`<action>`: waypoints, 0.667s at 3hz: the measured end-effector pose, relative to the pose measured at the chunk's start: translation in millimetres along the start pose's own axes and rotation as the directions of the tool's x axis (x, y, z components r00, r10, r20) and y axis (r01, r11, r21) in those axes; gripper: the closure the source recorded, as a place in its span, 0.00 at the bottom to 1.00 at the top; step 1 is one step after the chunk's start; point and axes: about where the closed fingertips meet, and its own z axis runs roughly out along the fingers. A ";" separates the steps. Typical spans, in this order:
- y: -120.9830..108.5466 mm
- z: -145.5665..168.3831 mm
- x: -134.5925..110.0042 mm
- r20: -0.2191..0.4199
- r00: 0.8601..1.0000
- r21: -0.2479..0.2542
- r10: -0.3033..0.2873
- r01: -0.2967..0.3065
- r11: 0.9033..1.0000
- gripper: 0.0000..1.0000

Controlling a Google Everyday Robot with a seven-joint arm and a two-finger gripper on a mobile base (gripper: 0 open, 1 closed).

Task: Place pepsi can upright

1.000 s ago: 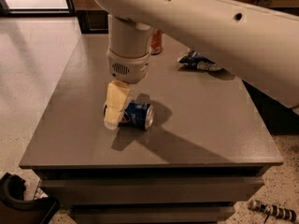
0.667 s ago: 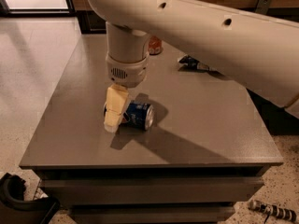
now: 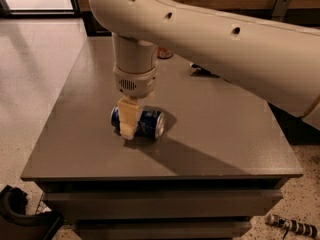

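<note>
The pepsi can [image 3: 148, 123] is blue with silver ends and lies on its side near the middle of the grey table [image 3: 225, 139], long axis running left to right. My gripper [image 3: 131, 125] hangs straight down from the big cream arm and sits over the left half of the can, at table height. Its cream near side covers part of the can, and its far side is hidden behind the can.
An orange soda can [image 3: 164, 53] stands at the back of the table, mostly hidden by the arm. A dark bag edge [image 3: 201, 70] shows beside it under the arm. A black object [image 3: 20, 216] sits on the floor at lower left.
The gripper has moved down a little at the can's left end. The arm has swung a little with it. The can still lies on its side.
</note>
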 end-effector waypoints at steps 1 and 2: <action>3.5 2.7 -0.8 -0.004 1.000 0.004 -0.009 0.009 1.000 0.49; 3.2 2.6 -1.9 0.001 1.000 0.007 -0.010 0.010 1.000 0.71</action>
